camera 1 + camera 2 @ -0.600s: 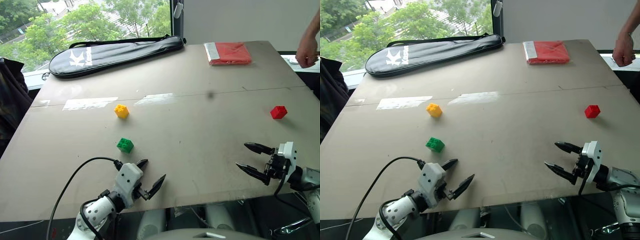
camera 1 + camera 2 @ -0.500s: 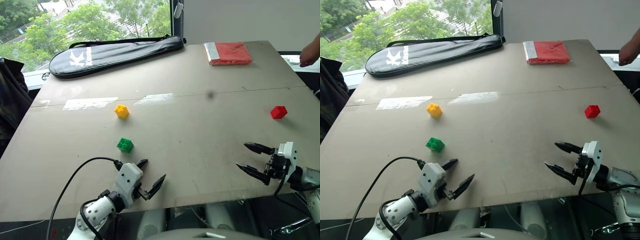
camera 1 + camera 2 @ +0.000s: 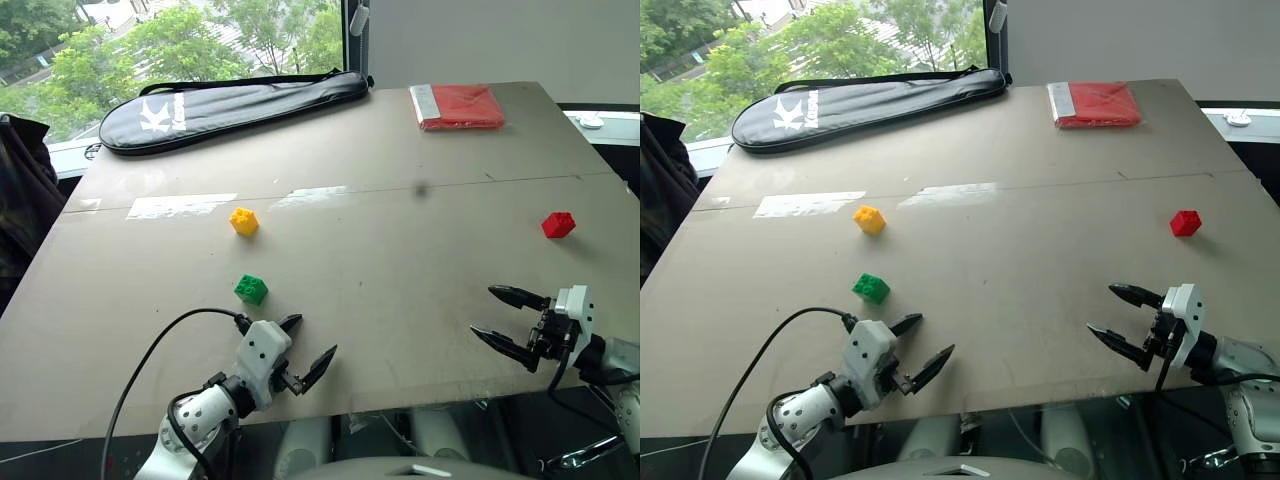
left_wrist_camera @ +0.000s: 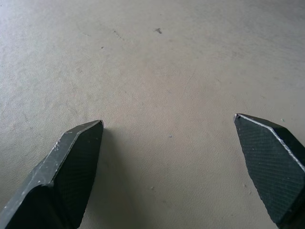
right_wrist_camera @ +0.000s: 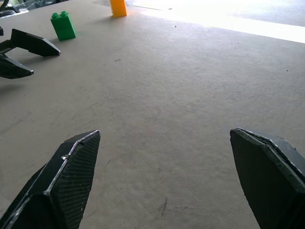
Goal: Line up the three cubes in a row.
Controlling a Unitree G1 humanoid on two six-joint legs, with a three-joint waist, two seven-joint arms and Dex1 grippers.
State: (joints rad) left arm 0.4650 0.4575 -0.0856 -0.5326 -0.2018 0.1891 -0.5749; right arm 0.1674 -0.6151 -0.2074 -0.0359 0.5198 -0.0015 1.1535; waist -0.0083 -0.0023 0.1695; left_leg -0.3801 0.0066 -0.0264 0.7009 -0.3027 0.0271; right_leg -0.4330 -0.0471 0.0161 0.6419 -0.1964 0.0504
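**Caller:** Grey-brown board across the whole desk [image 3: 400, 260], and both arms sit low at its near edge. Left tool [image 3: 306, 347] is angled forward and towards the middle, fingers spread wide, nothing between them.

**Analyst:** Agreed, and the left wrist view shows bare desk between those two black fingers [image 4: 71, 167]. Right tool [image 3: 505, 318] is over by the right corner, pointing across towards the left, also released and wide, also empty.

**Caller:** Where are the cubes?

**Analyst:** Scattered. Green cube [image 3: 250, 289] sits just ahead of the left tool, close but apart from it. Yellow cube [image 3: 243, 221] is a little further back, nearly in line with the green. Red cube [image 3: 558, 224] is well off on the right side, ahead of the right tool and well apart from the other two.

**Caller:** So no row at this point. Right wrist view catches the green and yellow across the desk, with the left tool's fingers near the green one.

**Analyst:** Any writing? A long black racket bag [image 3: 230, 107] lies along the far left edge with a white logo and lettering on it; I cannot read the letters. A flat red packet [image 3: 458, 106] lies at the far right, and pale tape strips [image 3: 180, 206] run behind the yellow cube.
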